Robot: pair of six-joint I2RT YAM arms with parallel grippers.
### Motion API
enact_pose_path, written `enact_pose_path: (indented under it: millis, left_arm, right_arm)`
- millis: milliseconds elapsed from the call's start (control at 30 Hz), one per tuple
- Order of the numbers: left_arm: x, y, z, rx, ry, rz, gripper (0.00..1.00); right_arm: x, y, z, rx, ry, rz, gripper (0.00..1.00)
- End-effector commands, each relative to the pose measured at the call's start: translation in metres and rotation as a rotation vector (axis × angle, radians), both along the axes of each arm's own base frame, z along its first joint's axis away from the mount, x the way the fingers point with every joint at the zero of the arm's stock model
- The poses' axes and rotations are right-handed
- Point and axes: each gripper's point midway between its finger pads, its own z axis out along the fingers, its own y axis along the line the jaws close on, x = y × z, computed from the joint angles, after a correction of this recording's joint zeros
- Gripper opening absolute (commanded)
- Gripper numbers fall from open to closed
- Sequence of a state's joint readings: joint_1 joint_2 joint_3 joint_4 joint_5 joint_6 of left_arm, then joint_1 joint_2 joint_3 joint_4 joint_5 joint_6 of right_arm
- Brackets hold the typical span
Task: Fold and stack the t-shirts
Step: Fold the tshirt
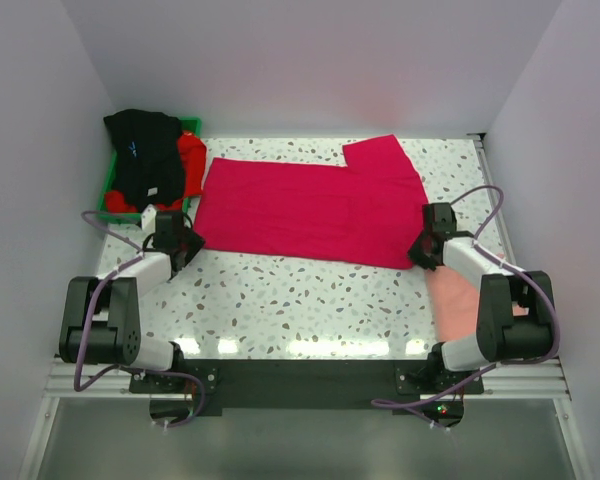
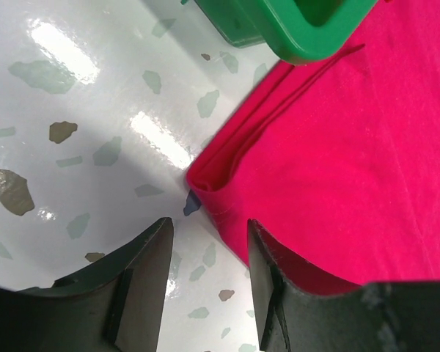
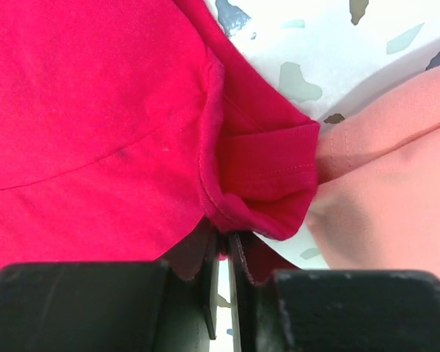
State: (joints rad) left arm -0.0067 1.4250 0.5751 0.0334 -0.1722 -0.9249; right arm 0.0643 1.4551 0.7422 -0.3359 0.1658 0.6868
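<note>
A crimson-pink t-shirt point(image 1: 310, 205) lies spread flat across the middle of the table, one sleeve pointing to the back. My left gripper point(image 1: 185, 240) stands open at the shirt's near left corner point(image 2: 205, 176). One of its fingers point(image 2: 271, 271) lies over the cloth edge, the other over bare table. My right gripper point(image 3: 226, 238) is shut on the shirt's bunched hem point(image 3: 257, 191) at its near right corner. A salmon-pink t-shirt point(image 1: 460, 300) lies under the right arm. A black t-shirt point(image 1: 145, 155) and a bright red t-shirt point(image 1: 192, 160) are piled at the back left.
The black and red shirts rest on a green plastic tray point(image 1: 108, 195) at the back left, and its corner point(image 2: 308, 37) lies just beyond the left gripper. White walls close in the left, back and right sides. The table is speckled white terrazzo.
</note>
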Motion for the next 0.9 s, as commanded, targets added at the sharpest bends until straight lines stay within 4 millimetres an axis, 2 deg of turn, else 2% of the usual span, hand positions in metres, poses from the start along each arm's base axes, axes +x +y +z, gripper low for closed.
enact_pose_path:
  millis: [0, 100, 200, 300, 433, 500, 567, 600, 633, 733, 833, 867]
  left_arm:
    - [0.003, 0.014, 0.005, 0.041, -0.016, 0.058, 0.5]
    - [0.005, 0.017, 0.001, 0.053, -0.001, 0.071, 0.5]
    - [0.006, 0.018, -0.005, 0.057, 0.016, 0.08, 0.44]
    - [0.006, 0.019, -0.009, 0.059, 0.027, 0.085, 0.33]
    - [0.007, 0.015, -0.008, 0.041, 0.03, 0.075, 0.07]
    - [0.007, 0.013, -0.003, 0.028, 0.017, 0.071, 0.01]
    - [0.005, 0.013, 0.005, 0.027, 0.0, 0.071, 0.0]
    - [-0.003, 0.013, 0.004, 0.028, 0.024, 0.073, 0.0]
    - [-0.004, 0.014, 0.013, 0.031, 0.001, 0.074, 0.0]
    - [-0.017, 0.016, 0.022, 0.038, -0.007, 0.084, 0.0]
    - [-0.037, 0.018, 0.017, 0.045, 0.021, 0.091, 0.0]
    - [-0.044, 0.018, 0.021, 0.045, 0.009, 0.095, 0.0]
  right_arm:
    - [0.02, -0.005, 0.025, -0.019, -0.082, -0.009, 0.09]
    - [0.022, -0.004, 0.032, -0.018, -0.093, -0.001, 0.04]
    - [0.023, -0.004, 0.04, -0.022, -0.102, 0.009, 0.02]
    - [0.024, -0.005, 0.05, -0.031, -0.116, 0.016, 0.02]
    - [0.022, -0.007, 0.062, -0.044, -0.128, 0.021, 0.01]
    - [0.019, -0.009, 0.071, -0.05, -0.141, 0.023, 0.01]
    - [0.014, -0.01, 0.077, -0.047, -0.142, 0.025, 0.01]
    - [0.013, -0.01, 0.082, -0.045, -0.15, 0.029, 0.0]
    - [0.008, -0.011, 0.086, -0.04, -0.148, 0.027, 0.0]
    - [-0.003, -0.012, 0.099, -0.044, -0.151, 0.036, 0.0]
    - [-0.017, -0.015, 0.101, -0.044, -0.134, 0.026, 0.0]
    - [-0.022, -0.016, 0.108, -0.041, -0.154, 0.025, 0.0]
